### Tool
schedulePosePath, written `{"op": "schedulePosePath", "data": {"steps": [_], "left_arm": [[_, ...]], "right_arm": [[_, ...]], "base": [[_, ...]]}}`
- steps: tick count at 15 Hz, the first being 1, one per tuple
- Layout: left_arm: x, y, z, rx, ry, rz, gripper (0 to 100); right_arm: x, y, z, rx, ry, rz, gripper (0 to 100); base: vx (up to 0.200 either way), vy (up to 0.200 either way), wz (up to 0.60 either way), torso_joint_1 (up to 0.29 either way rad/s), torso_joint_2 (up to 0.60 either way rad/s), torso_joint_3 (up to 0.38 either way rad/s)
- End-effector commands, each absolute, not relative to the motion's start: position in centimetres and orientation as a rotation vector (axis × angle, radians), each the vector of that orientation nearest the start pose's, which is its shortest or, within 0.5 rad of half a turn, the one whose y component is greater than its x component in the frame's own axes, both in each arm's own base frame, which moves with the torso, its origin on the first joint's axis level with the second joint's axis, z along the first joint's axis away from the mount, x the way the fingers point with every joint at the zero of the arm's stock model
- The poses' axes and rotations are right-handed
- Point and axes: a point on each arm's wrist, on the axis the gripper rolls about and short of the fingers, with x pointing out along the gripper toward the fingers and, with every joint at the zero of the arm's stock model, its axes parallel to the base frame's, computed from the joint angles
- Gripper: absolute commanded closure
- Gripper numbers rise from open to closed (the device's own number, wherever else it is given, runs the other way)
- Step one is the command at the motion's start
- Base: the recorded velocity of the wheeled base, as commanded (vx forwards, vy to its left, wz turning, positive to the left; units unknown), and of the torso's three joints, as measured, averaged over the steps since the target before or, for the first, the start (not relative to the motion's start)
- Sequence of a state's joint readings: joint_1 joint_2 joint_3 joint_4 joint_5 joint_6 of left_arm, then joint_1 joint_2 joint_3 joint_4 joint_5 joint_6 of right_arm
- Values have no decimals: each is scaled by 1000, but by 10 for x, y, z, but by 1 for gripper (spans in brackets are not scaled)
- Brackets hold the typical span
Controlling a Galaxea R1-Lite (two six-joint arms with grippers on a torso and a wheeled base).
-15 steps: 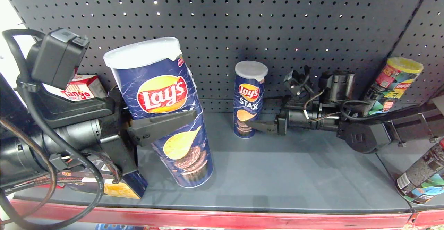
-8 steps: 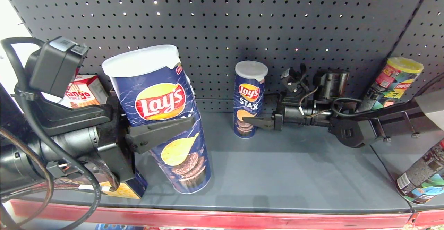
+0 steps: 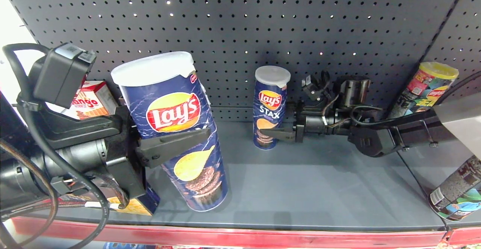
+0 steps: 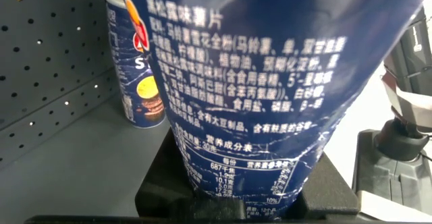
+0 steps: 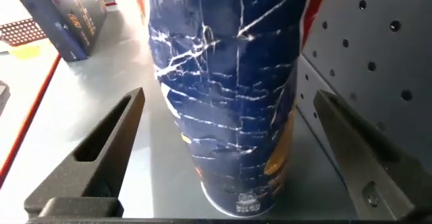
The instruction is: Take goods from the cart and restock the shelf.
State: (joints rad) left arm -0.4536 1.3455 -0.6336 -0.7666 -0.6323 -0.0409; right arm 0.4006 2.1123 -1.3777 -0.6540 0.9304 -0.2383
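Observation:
A large blue chips can [image 3: 176,129] with a white lid stands tilted at the shelf's front left, its base at the grey shelf board [image 3: 308,189]. My left gripper [image 3: 176,138] is shut on its middle. The left wrist view shows that can's printed back [image 4: 256,82] up close. A second blue chips can [image 3: 268,106] stands upright near the pegboard, also seen in the left wrist view [image 4: 138,82]. My right gripper [image 3: 267,130] is open around its lower part. In the right wrist view this can [image 5: 229,102] sits between the two fingers [image 5: 101,150] with gaps on both sides.
A red and white box [image 3: 92,97] stands at the back left, and a blue and yellow box [image 3: 131,204] lies under my left arm. A yellow-lidded can [image 3: 424,91] leans at the back right, and another can [image 3: 456,192] stands at the front right. The shelf's front edge is red [image 3: 263,237].
My left gripper has lowered the large can toward the shelf board. My right gripper has slid left, further around the upright can.

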Motion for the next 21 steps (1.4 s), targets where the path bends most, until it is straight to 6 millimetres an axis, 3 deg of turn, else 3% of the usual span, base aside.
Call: {"op": "schedulePosePath", "data": {"steps": [1,2,3,9,12,17,18,21], "left_arm": [[185,-105,241,-32,-34,-1087,100],[185,-105,241,-32,-34,-1087,100],[185,-105,240,-32,-32,-1087,100],[186,-102,236,-34,-16,-1073,100],[186,-101,236,-32,-19,-1070,100],[187,-101,237,-32,-22,-1068,100],[187,-101,237,-32,-22,-1068,100],[186,-101,237,-32,-20,-1068,100]], "right_arm": [[392,186,186,-178,-76,1335,0],[393,186,186,-174,-78,1345,0],[395,187,182,-167,-76,1384,100],[394,187,183,-166,-75,1384,100],[384,188,188,-169,-72,1361,100],[349,190,209,-171,-74,1320,100],[325,187,221,-162,-79,1329,100],[285,176,229,-162,-75,1346,100]], "base": [[0,0,0,0,0,0],[0,0,0,0,0,0],[0,0,0,0,0,0],[0,0,0,0,0,0],[0,0,0,0,0,0],[0,0,0,0,0,0],[0,0,0,0,0,0],[0,0,0,0,0,0]]}}
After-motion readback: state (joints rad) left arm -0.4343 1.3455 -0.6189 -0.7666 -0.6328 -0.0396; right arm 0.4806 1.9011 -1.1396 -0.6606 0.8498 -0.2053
